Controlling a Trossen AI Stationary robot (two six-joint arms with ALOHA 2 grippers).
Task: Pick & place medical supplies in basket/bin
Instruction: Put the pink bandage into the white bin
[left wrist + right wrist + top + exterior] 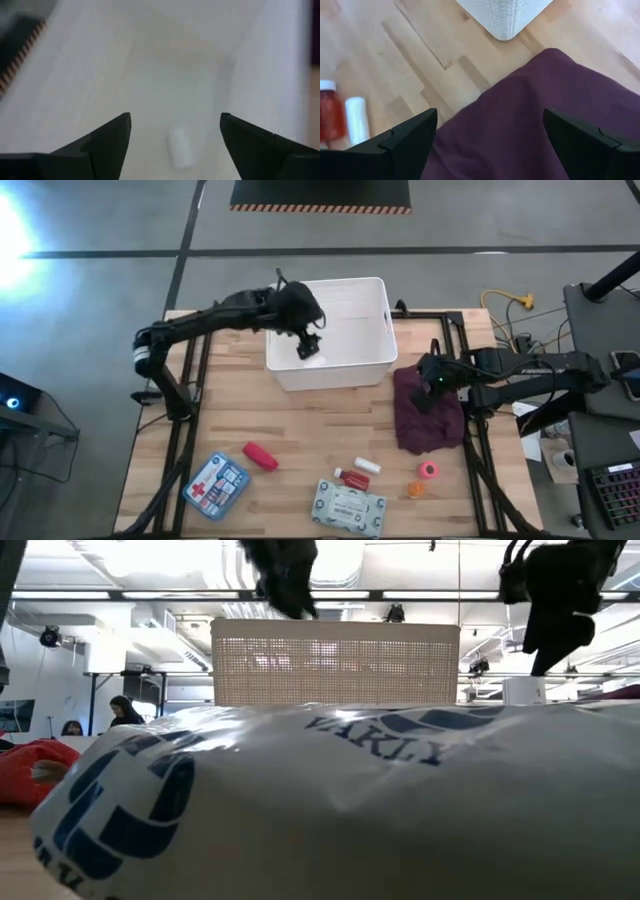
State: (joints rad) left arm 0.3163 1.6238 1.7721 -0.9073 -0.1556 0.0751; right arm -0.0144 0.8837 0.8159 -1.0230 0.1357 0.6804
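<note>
Fingers: left gripper (307, 346) hangs over the bin's left half, jaws spread wide and empty; right gripper (487, 145) hovers over the maroon cloth (430, 410), jaws also wide apart, holding nothing.
Table (300, 450): bare wood across the middle, between bin and supplies.
Bin (330, 370): white, lattice-sided, at the far centre.
Left wrist view only: a small white piece (180, 148) lies on the bin floor.
Wipes pack (347, 507): near edge; low view alone shows its blue lettering, partly readable as "VAKLY".
Pouch (216, 484): near left, red cross.
Red cylinder (261, 456): right of pouch.
Tube (352, 478), white bottle (366, 466): near centre.
Pink roll (428, 470), orange piece (416, 490): near right.
</note>
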